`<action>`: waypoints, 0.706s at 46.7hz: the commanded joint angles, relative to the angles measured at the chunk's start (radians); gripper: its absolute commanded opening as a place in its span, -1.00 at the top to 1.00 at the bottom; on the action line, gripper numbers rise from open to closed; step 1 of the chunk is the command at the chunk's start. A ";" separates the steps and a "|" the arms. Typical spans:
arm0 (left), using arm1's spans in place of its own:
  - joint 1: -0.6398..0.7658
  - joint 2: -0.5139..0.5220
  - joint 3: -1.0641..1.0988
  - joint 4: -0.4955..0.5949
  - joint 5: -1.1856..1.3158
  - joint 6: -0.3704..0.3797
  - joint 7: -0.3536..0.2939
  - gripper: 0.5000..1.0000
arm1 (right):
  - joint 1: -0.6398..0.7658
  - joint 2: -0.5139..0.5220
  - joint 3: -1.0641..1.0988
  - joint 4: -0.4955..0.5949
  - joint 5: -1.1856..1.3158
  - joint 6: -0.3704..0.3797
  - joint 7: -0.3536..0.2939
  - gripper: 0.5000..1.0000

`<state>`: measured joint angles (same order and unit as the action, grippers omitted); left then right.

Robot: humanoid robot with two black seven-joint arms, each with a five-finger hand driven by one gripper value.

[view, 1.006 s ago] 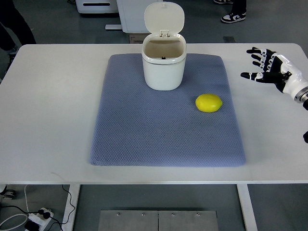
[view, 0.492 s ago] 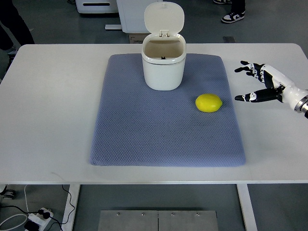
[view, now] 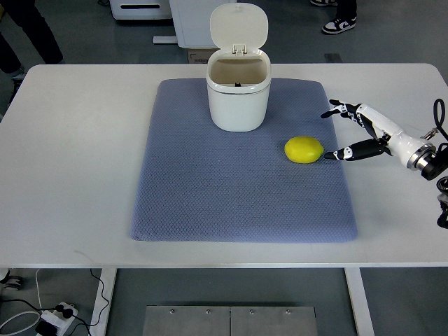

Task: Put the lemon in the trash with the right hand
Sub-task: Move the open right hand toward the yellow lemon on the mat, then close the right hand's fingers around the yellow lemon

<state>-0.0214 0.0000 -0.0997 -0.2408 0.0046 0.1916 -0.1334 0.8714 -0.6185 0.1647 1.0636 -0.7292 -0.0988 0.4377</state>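
A grey floor is seen beyond a wide white rectangular table [view: 77, 140], on which a blue-grey quilted fabric mat [view: 231, 203] is spread across the middle. At the far end of the mat a small white plastic trash bin [view: 238, 98] is stood upright, its hinged lid [view: 239, 25] tipped back so that the dark inside is exposed. A bright yellow, oval lemon [view: 304, 150] is laid on the mat, to the right of the bin and a little nearer the camera, clear of the bin's wall.

The black-and-white robotic right hand [view: 358, 131] is reached in from the right edge, low over the mat's right border. Its fingers are spread wide and nothing is held: the upper fingers [view: 341, 108] are pointed toward the bin side, while the thumb tip [view: 330, 155] is brought just beside the lemon's right end; whether it is touched cannot be told. A dark cable is looped at the wrist.

At the upper left corner a person's dark trouser leg [view: 28, 31] is seen, and a black-and-white shoe [view: 340, 24] is shown beyond the table's far edge
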 commanded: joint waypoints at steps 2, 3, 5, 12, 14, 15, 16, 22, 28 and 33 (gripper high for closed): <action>0.000 0.000 0.000 0.000 0.000 -0.001 0.000 -1.00 | 0.014 0.009 -0.030 -0.001 -0.022 -0.022 0.001 -0.98; 0.000 0.000 0.000 0.000 0.000 0.000 0.000 -1.00 | 0.017 0.010 -0.037 -0.001 -0.027 -0.025 0.001 -0.98; 0.000 0.000 0.000 0.000 0.000 0.000 0.000 -1.00 | 0.023 0.013 -0.047 -0.002 -0.032 -0.027 0.001 -0.98; 0.000 0.000 0.000 0.000 0.000 -0.001 0.000 -1.00 | 0.032 0.032 -0.063 -0.010 -0.035 -0.027 0.000 -0.97; 0.000 0.000 0.000 0.000 0.000 0.000 0.000 -1.00 | 0.034 0.040 -0.068 -0.011 -0.035 -0.027 -0.002 -0.97; 0.000 0.000 0.000 0.000 0.000 0.000 0.000 -1.00 | 0.035 0.045 -0.068 -0.013 -0.033 -0.027 -0.002 -0.97; 0.000 0.000 0.000 0.000 0.000 0.000 0.000 -1.00 | 0.037 0.051 -0.070 -0.014 -0.033 -0.027 -0.004 -0.97; 0.000 0.000 0.000 0.000 0.000 0.000 0.000 -1.00 | 0.038 0.085 -0.070 -0.036 -0.030 -0.029 -0.011 -0.95; 0.000 0.000 0.000 0.000 0.000 -0.001 0.000 -1.00 | 0.038 0.100 -0.080 -0.051 -0.030 -0.029 -0.013 -0.90; 0.000 0.000 0.000 0.000 0.000 -0.001 0.000 -1.00 | 0.046 0.112 -0.093 -0.073 -0.030 -0.030 -0.016 -0.76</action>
<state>-0.0214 0.0000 -0.0997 -0.2408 0.0045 0.1911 -0.1334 0.9123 -0.5114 0.0759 1.0009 -0.7588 -0.1279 0.4237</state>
